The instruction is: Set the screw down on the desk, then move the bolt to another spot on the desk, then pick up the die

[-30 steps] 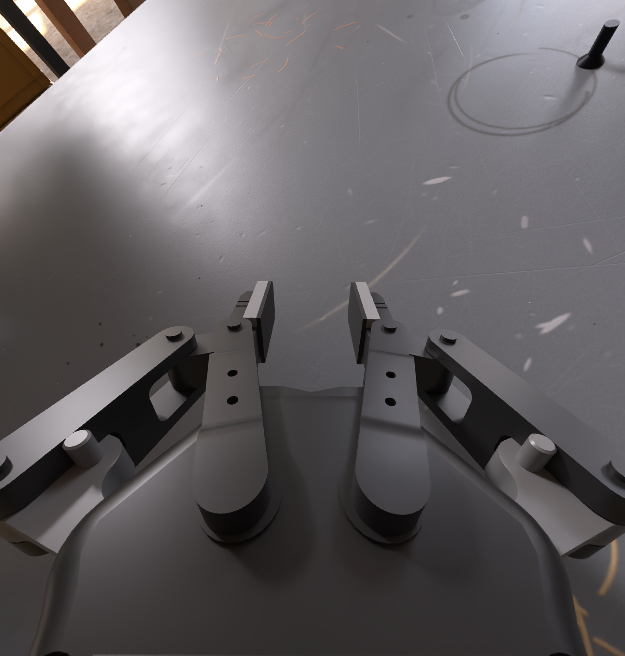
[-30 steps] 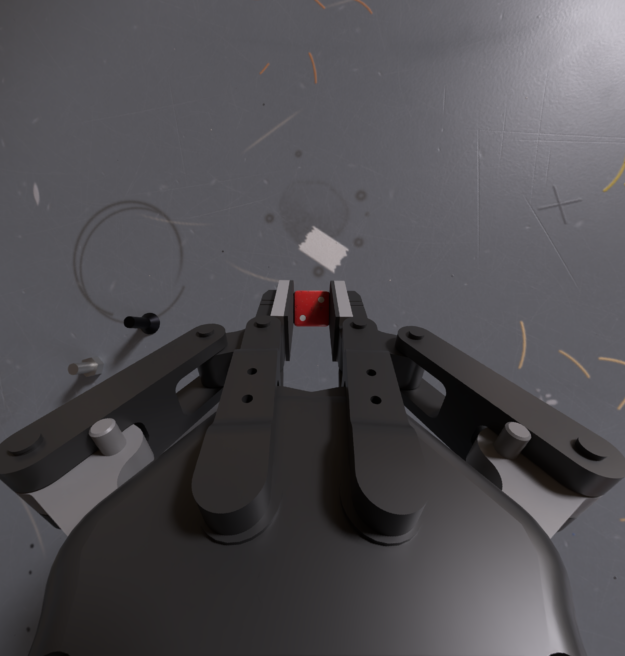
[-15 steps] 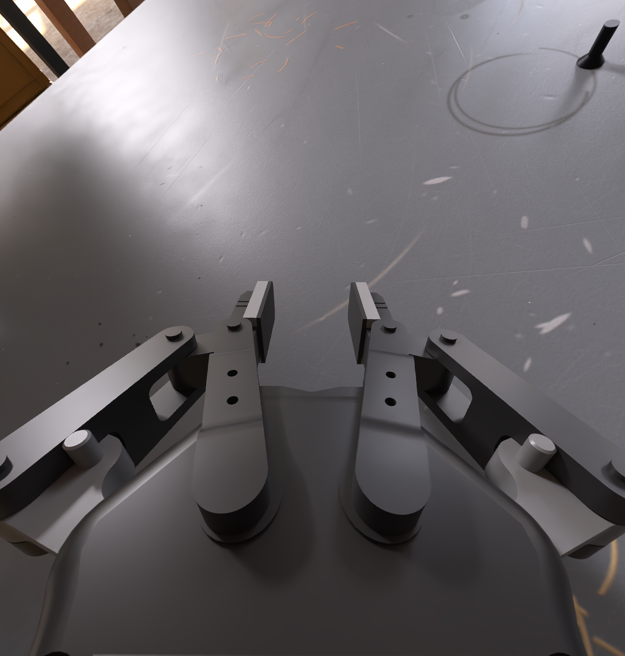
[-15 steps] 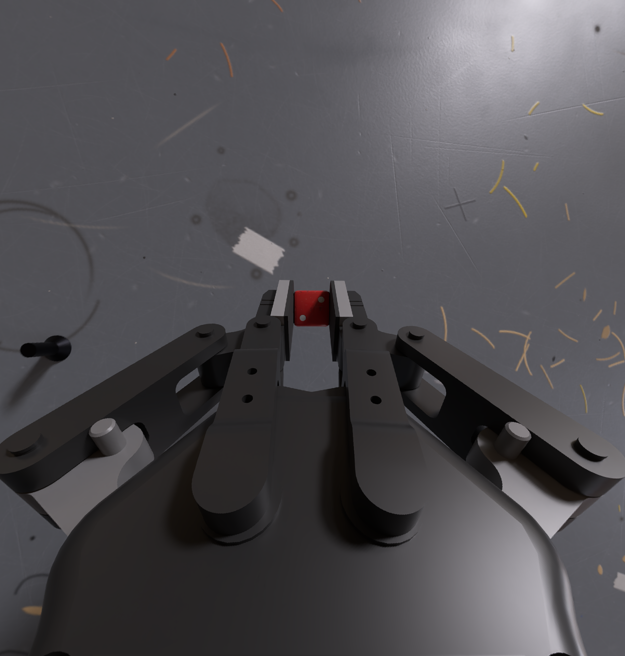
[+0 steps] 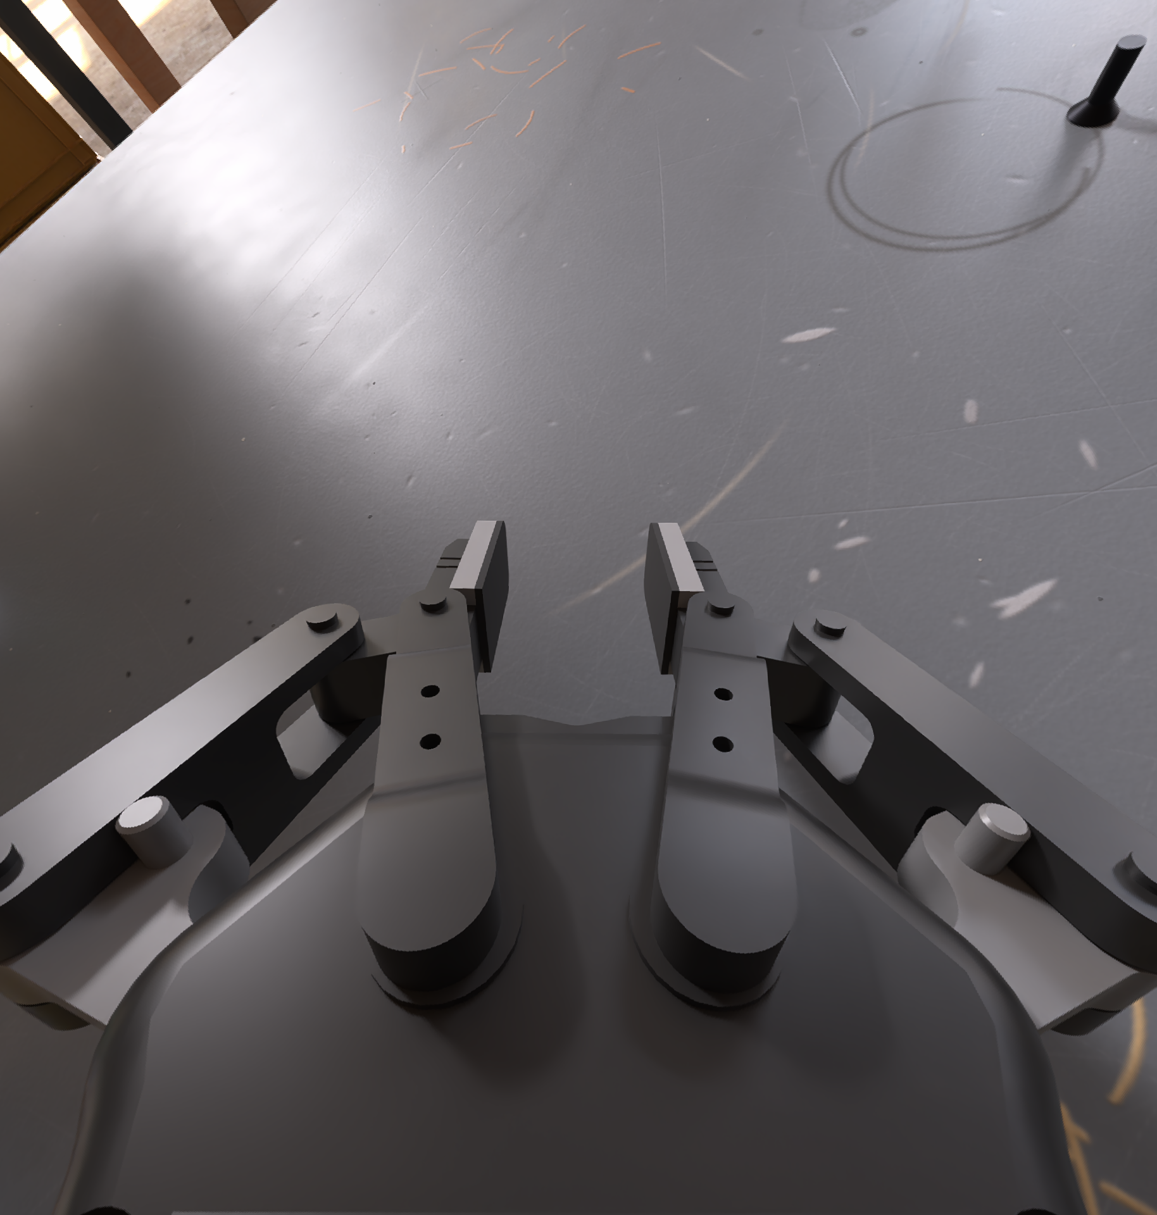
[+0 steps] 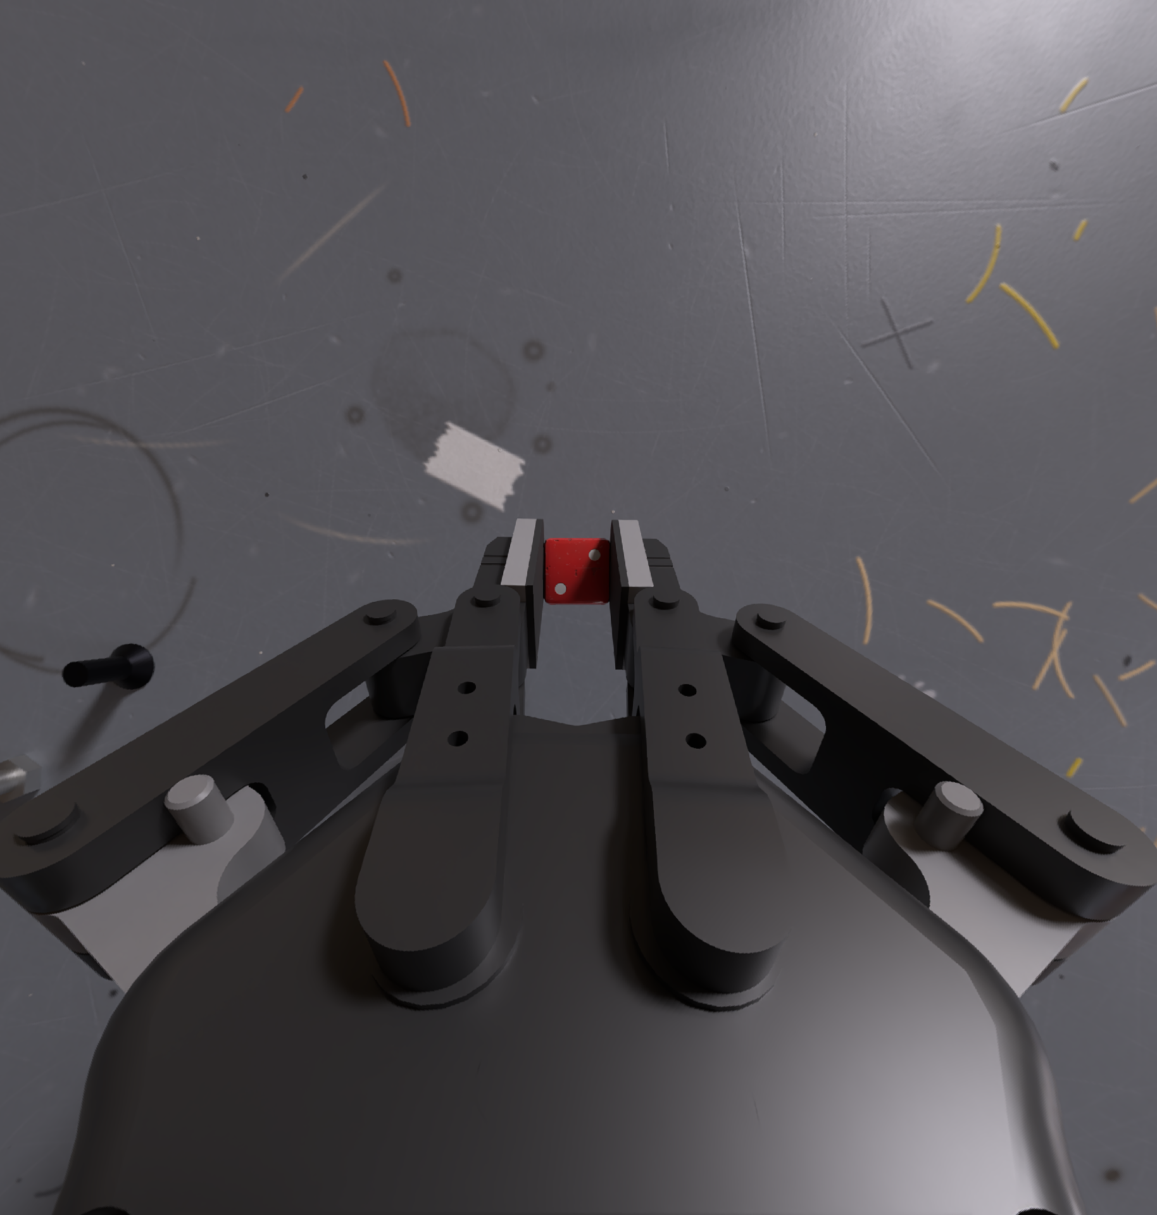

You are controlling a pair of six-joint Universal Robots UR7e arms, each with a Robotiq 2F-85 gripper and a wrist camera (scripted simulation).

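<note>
Right wrist view | right end effector pinching die, clear of surface | screw standing on its head leftward | left end effector spread, empty, farther away

A scratched grey desk, lit by a soft sheen, ends at its far-left corner beside brown wooden slats and sunlit floor.

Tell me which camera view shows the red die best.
The right wrist view. The red die sits centred between the fingertips of the right gripper, clamped, with two white pips showing on its near face. The left wrist view shows no die, only the open left gripper above the desk.
</note>
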